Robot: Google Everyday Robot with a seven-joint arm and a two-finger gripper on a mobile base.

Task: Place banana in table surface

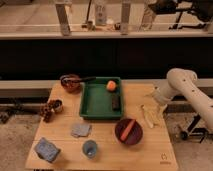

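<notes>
The big wooden table surface fills the middle of the view. The white robot arm bends in from the right side. Its gripper hangs over the right edge of the table, and you cannot tell if it is open or closed. A green tray sits near the back of the table. In its far right corner is a round orange fruit, and a small dark block lies by its right wall. A dark red bowl stands in front of the tray with an orange carrot stick lying in it. A brown bowl sits at the back left, just beside the tray, with a dark handle sticking out toward the tray. A blue-grey sponge lies at the front left corner. A grey cloth lies in front of the tray, and a small blue cup stands near it. A brown lumpy thing sits by the left edge. The banana lies flat on the table, between the red bowl and the right edge, just in front of the gripper. A tiny round logo marks the front right corner.
</notes>
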